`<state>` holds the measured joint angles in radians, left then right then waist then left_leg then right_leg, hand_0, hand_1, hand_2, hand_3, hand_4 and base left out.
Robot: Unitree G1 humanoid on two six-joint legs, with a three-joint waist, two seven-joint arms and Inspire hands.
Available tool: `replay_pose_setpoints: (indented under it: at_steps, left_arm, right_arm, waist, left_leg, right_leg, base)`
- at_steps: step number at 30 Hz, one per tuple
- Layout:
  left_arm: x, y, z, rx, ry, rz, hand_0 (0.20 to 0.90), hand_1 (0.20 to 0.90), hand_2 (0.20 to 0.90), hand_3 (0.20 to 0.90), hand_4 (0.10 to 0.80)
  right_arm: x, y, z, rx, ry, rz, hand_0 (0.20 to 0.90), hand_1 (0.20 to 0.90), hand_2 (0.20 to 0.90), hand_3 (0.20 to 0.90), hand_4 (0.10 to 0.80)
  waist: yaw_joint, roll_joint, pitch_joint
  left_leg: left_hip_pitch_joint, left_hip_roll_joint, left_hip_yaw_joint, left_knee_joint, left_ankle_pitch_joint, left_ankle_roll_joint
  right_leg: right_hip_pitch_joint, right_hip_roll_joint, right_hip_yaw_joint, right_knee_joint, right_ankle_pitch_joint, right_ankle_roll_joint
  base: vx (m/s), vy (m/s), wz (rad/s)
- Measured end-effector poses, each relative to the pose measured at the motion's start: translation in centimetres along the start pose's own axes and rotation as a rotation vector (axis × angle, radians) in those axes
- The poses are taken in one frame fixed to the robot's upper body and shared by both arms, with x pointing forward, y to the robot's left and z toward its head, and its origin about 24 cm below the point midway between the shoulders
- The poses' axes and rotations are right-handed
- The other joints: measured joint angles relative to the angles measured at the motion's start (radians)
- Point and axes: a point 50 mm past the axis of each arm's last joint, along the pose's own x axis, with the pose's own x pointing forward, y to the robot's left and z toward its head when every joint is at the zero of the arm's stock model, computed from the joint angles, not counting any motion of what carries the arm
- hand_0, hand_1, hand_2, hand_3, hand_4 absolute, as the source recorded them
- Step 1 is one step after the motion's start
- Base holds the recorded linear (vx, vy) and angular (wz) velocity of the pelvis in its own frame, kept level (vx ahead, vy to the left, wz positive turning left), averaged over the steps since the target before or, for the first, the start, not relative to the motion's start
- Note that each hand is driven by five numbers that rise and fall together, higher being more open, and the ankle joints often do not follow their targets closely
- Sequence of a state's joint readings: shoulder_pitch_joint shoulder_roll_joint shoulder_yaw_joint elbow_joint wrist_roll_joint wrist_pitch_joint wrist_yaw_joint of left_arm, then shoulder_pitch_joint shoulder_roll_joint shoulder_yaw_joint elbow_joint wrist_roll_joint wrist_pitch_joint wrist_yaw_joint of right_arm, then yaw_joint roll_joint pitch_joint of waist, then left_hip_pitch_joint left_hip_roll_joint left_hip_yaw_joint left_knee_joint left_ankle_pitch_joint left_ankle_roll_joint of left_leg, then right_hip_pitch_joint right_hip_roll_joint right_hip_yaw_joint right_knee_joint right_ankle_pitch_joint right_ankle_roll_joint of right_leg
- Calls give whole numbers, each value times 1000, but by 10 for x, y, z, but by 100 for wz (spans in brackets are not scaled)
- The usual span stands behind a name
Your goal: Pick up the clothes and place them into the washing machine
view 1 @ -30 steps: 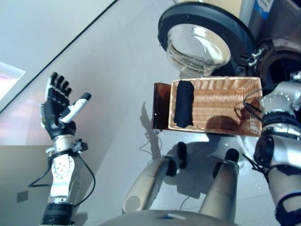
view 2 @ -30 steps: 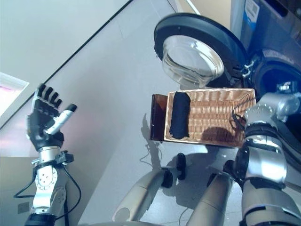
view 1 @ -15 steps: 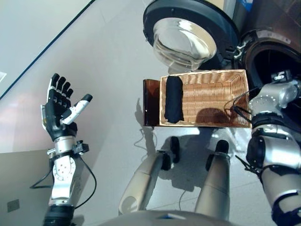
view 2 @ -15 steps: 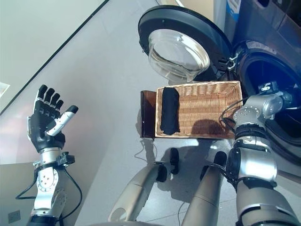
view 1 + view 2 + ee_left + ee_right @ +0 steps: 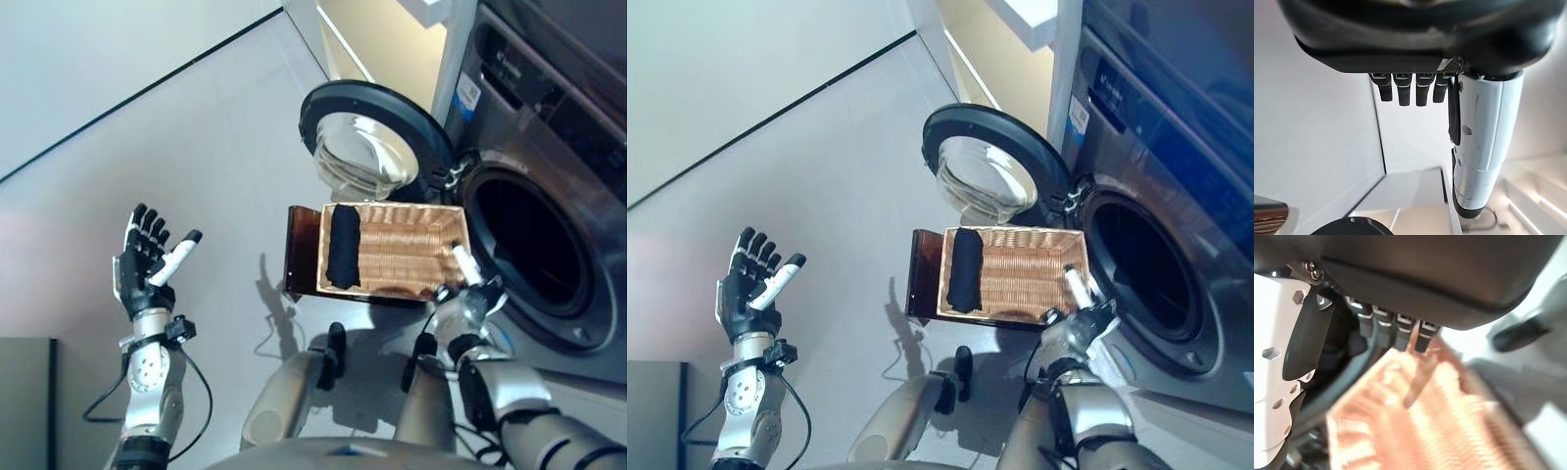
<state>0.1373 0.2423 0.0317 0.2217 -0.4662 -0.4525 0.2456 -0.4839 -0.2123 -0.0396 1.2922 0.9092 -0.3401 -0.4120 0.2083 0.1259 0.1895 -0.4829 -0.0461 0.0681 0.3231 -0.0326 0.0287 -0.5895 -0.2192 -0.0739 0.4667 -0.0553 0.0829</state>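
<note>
My left hand (image 5: 145,266) lower left, raised, fingers spread, empty. My right hand (image 5: 466,290) lower right, fingers straight, by wicker basket (image 5: 411,257) corner. Black clothes (image 5: 342,244) rolled at basket's left end, centre frame. Washing machine (image 5: 549,186) upper right, door (image 5: 367,147) open.

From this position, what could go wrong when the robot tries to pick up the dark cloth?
The dark cloth lies at the basket's far end from the right hand, which is open at the end near the washing machine; a reach across may push the basket. The open door stands close behind the basket and could be struck. The left hand is raised, open, far away.
</note>
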Motion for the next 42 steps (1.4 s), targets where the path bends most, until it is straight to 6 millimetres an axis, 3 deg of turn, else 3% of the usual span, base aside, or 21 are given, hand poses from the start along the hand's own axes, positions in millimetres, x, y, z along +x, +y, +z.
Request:
replay_pose_setpoints:
  at_steps: [6,12,15,16,19,23,26,30,36,40,42]
  left_arm:
    - [-9,13,-22,39,115,44,900,900,900,900,800]
    - [-22,22,-41,114,222,34,900,900,900,900,800]
    - [-34,31,-59,188,316,28,900,900,900,900,800]
    - [-43,37,-70,222,376,40,900,900,900,900,800]
    - [-64,52,-90,313,516,57,900,900,900,900,800]
    - [-98,65,-118,436,723,27,900,900,900,900,800]
    - [-111,65,-128,556,797,-74,900,900,900,900,800]
    - [-112,53,-137,881,791,-428,900,900,900,900,800]
    - [-93,41,-134,1181,629,-720,900,900,900,900,800]
    - [-71,27,-128,1495,384,-1057,900,900,900,900,800]
    - [-66,22,-128,1609,295,-1178,900,900,900,900,800]
  right_arm:
    - [-2,-21,-21,-245,7,24,900,900,900,900,800]
    - [-13,-51,-57,-729,27,176,900,900,900,900,800]
    - [-21,-78,-78,-847,100,204,900,900,900,900,800]
    - [-27,-99,-90,-896,156,188,900,900,900,900,800]
    - [-41,-138,-110,-988,262,173,900,900,900,900,800]
    - [-67,-197,-130,-1115,411,112,900,900,900,900,800]
    - [-71,-211,-131,-1095,441,68,900,900,900,900,800]
    - [-68,-222,-122,-1093,440,48,900,900,900,900,800]
    - [-63,-246,-103,-1076,437,-35,900,900,900,900,800]
    - [-57,-269,-78,-1090,419,-106,900,900,900,900,800]
    - [-54,-275,-68,-1061,402,-149,900,900,900,900,800]
  waist:
    - [-3,-69,-17]
    - [-4,-123,-56]
    - [-4,-131,-99]
    - [-15,-135,-126]
    - [-36,-140,-171]
    - [-91,-129,-205]
    - [-120,-118,-208]
    - [-167,-91,-229]
    - [-205,-59,-253]
    - [-247,-50,-256]
    - [-284,-52,-264]
  left_leg:
    - [118,8,-20,-89,31,0]
    - [279,18,-20,-207,54,5]
    - [347,18,-17,-261,57,3]
    - [373,17,-16,-283,59,2]
    - [439,15,-14,-349,72,-12]
    - [499,13,6,-402,90,-5]
    - [516,14,11,-403,87,-6]
    - [533,16,43,-409,80,4]
    - [531,18,97,-409,78,6]
    - [515,20,136,-410,77,7]
    - [508,19,170,-410,77,9]
  right_leg:
    - [153,12,-44,-130,43,6]
    - [324,32,-74,-267,78,7]
    - [395,37,-75,-326,88,19]
    - [421,39,-76,-352,96,25]
    - [482,43,-80,-407,108,35]
    - [534,45,-77,-454,124,41]
    - [547,45,-70,-457,125,43]
    - [540,46,-37,-451,126,46]
    - [511,44,-8,-452,145,59]
    - [489,49,34,-454,162,70]
    - [451,45,50,-417,167,62]
  base:
    - [79,-53,3]
    - [101,-36,-2]
    - [95,-12,-6]
    - [101,-5,-1]
    - [74,-3,-4]
    - [3,-26,-9]
    - [28,-31,-12]
    - [39,-36,-21]
    - [18,-21,-22]
    - [16,-10,-26]
    - [-16,16,-32]
